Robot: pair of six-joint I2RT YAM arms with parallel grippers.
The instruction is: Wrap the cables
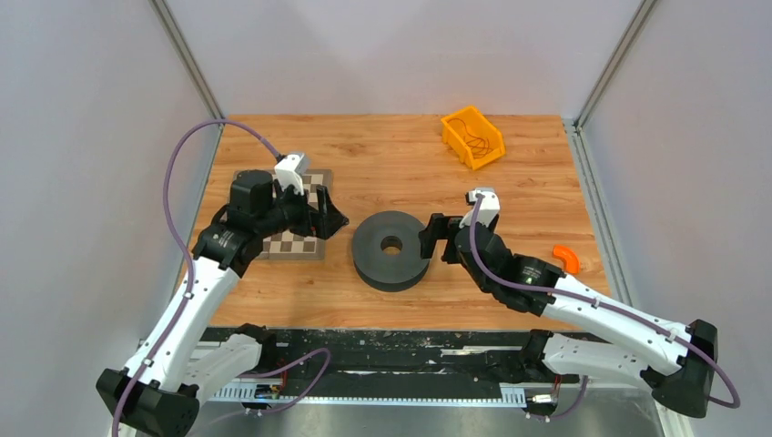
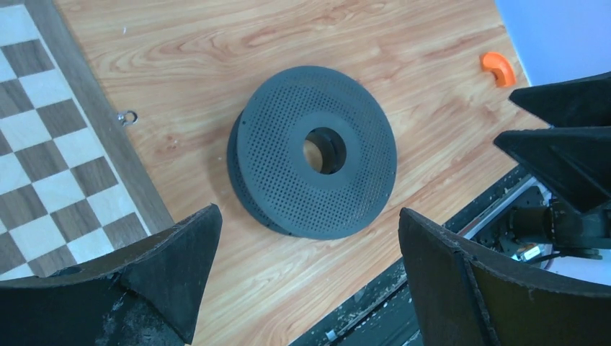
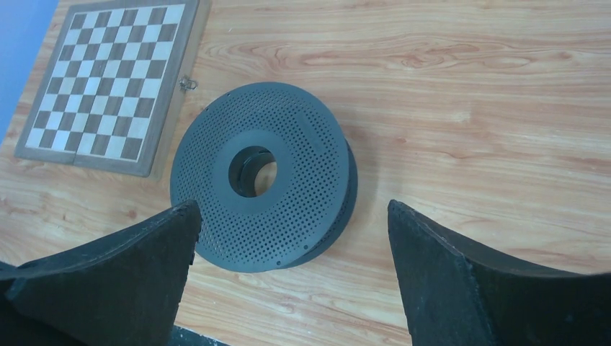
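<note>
The dark grey perforated spool (image 1: 392,248) lies flat in the middle of the wooden table, with no wire on it that I can see. It also shows in the left wrist view (image 2: 288,144) and the right wrist view (image 3: 302,166). Thin dark wire lies coiled (image 1: 471,135) inside the orange bin at the back. My left gripper (image 1: 337,221) is open and empty just left of the spool, also in its own view (image 2: 308,213). My right gripper (image 1: 435,238) is open and empty just right of the spool, also in its own view (image 3: 293,205).
The orange bin (image 1: 492,150) stands at the back right. A chessboard (image 1: 296,244) lies under my left arm. A small orange curved piece (image 1: 566,259) lies just behind my right forearm. The table's front edge has a black rail (image 1: 410,364).
</note>
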